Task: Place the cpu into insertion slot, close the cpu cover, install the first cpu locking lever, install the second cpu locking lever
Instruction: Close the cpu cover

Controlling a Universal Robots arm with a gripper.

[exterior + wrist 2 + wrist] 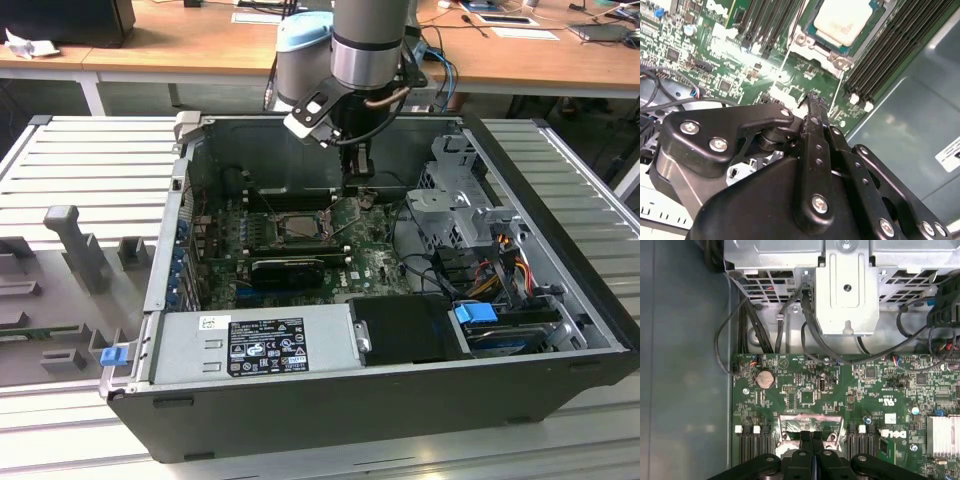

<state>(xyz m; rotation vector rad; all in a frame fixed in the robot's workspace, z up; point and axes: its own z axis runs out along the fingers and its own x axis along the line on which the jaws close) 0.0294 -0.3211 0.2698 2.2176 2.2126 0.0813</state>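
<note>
The cpu lies tan-silver face up in the insertion slot on the green board. The cpu cover, a silver metal frame, stands open, swung up off the chip's face. Two thin locking levers run out from the socket's corners over the board. My gripper is shut with nothing between its black fingers. It hangs just above the board beside the socket, on the exterior view's right of it. In the first wrist view the fingertips meet over the socket's metal edge.
Black memory slots flank the socket. A metal drive cage with looping black cables stands beyond the board. The case walls and the power supply box in the space. A black card lies near the socket.
</note>
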